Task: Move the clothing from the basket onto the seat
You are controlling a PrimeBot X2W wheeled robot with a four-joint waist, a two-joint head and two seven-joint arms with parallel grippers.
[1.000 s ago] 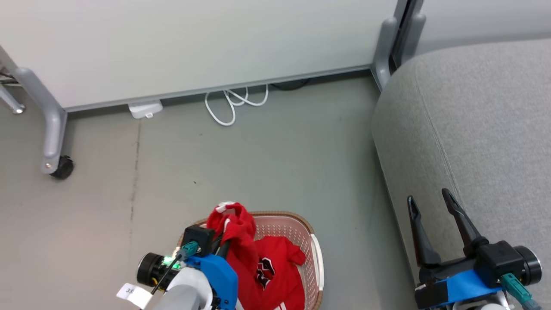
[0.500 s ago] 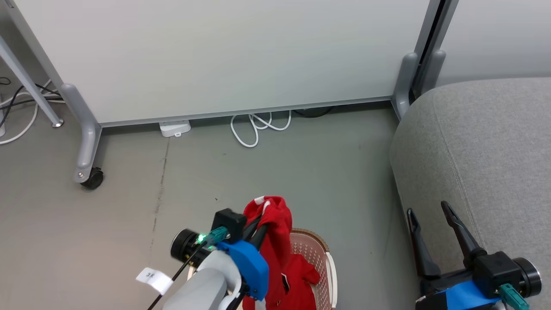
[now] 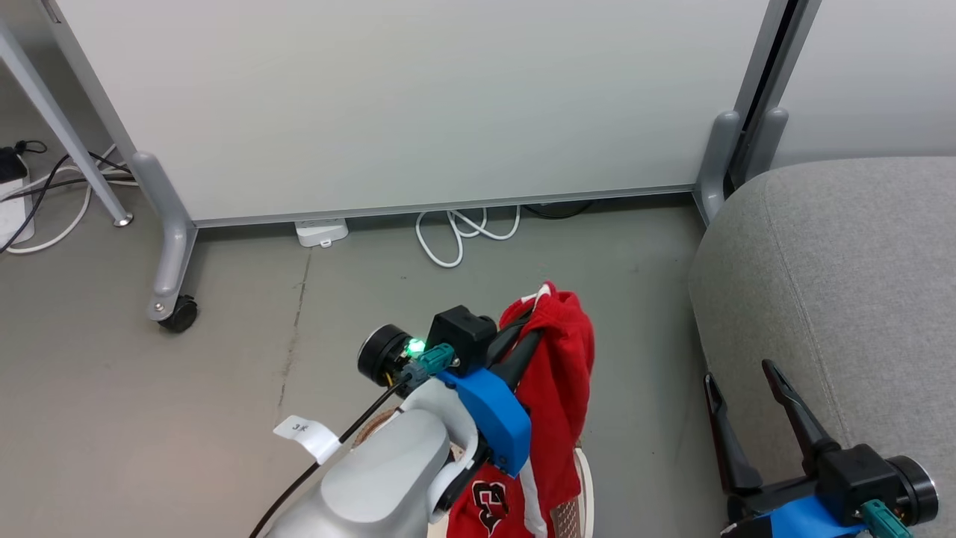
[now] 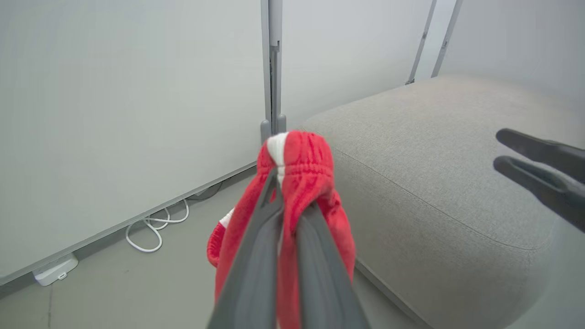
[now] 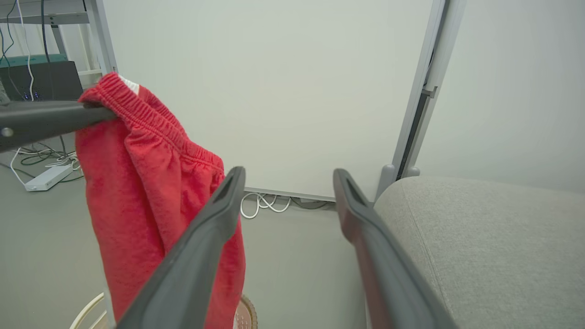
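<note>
Lifting stage of the transfer. The left gripper (image 3: 532,323) is clamped on the elastic waistband of a red garment (image 3: 560,373), its 2 fingers pressed together through the fabric. The cloth hangs free below the pinch, above the basket (image 3: 586,486) on the floor. The right gripper (image 3: 739,373) stands with its fingers wide apart and empty, just beside the front edge of the grey seat (image 3: 844,284). A red piece bearing a black-and-white logo (image 3: 489,497) shows under the left forearm at the basket. Whether it is a 2nd garment or the tail of the held garment cannot be told.

Probable hazards:
1. The pinch takes only a small fold of waistband, so a fast swing toward the seat could pull the fabric loose and drop it on the floor.
2. The hanging tail may snag the basket rim or drag other cloth along, tipping the light basket.
3. The path to the seat passes near the right gripper, where trailing cloth could catch on a finger.
4. Released too near the rounded edge, the garment could slide off the seat.
</note>
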